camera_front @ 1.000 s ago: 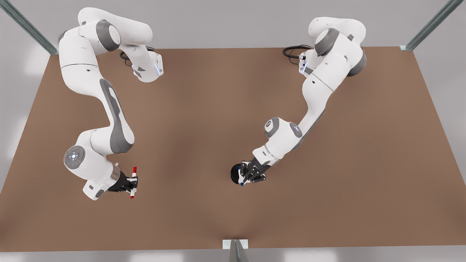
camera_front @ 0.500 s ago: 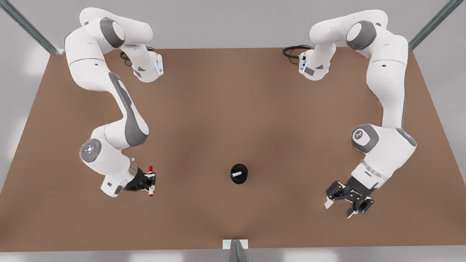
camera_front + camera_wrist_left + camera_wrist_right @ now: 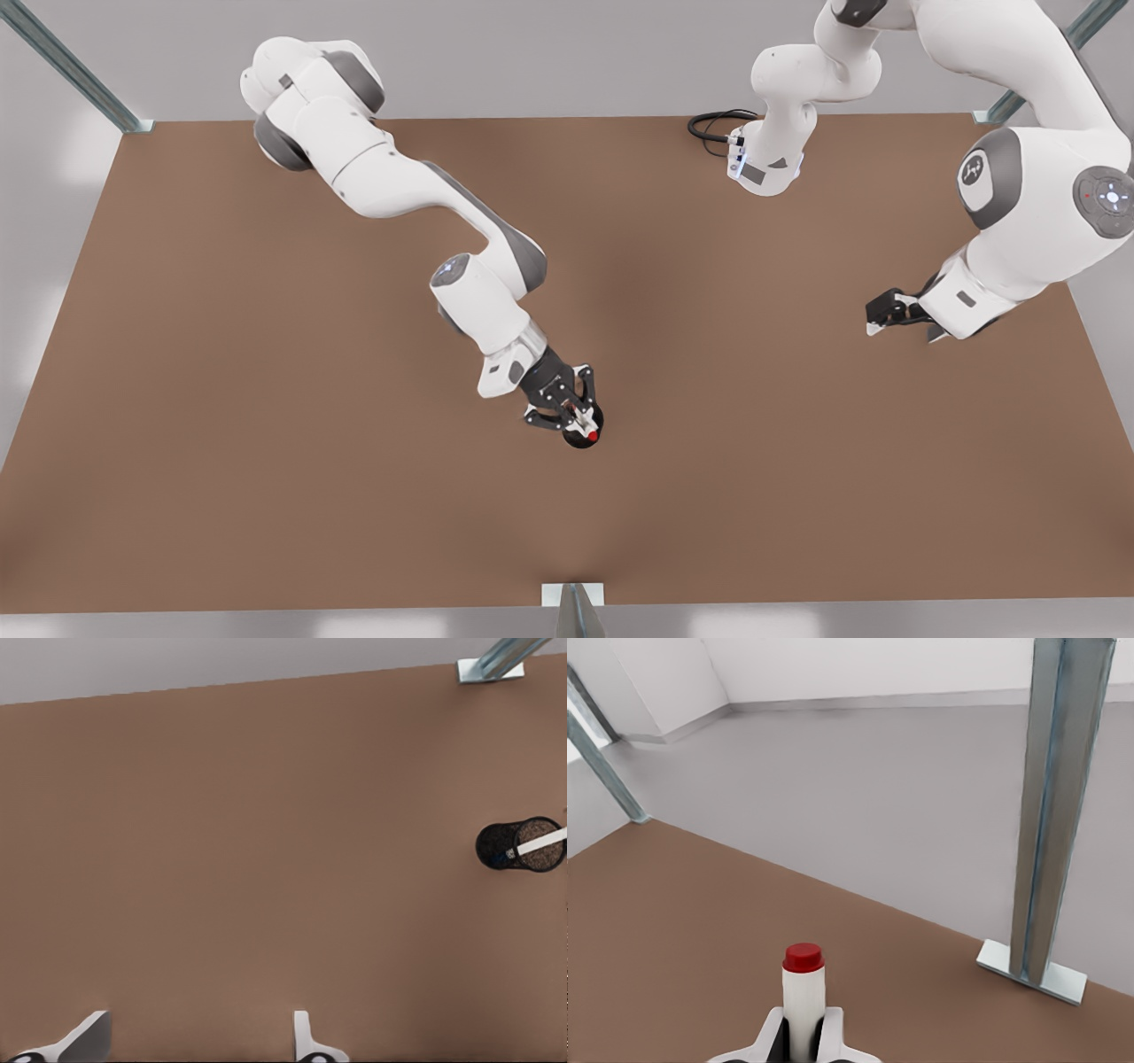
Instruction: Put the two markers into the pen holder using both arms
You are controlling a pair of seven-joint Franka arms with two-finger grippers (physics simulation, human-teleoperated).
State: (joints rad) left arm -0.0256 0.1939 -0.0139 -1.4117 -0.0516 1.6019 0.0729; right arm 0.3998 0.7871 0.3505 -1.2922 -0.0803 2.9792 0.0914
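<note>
Red marker: clamped upright in the right gripper, directly over the pen holder.
Blue marker: leaning inside the pen holder.
Pen holder: on the brown counter, near the middle of its front half.
Right gripper jaws: closed tight on the red marker's white barrel.
Left gripper: well away from the pen holder toward the front view's right, raised, waiting.
Left gripper jaws: spread apart, nothing between them.

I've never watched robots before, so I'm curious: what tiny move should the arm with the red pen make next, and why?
Probably lower the red marker straight down. The right gripper holds it upright over the pen holder, where the blue marker leans; the left gripper waits open, far off.
</note>
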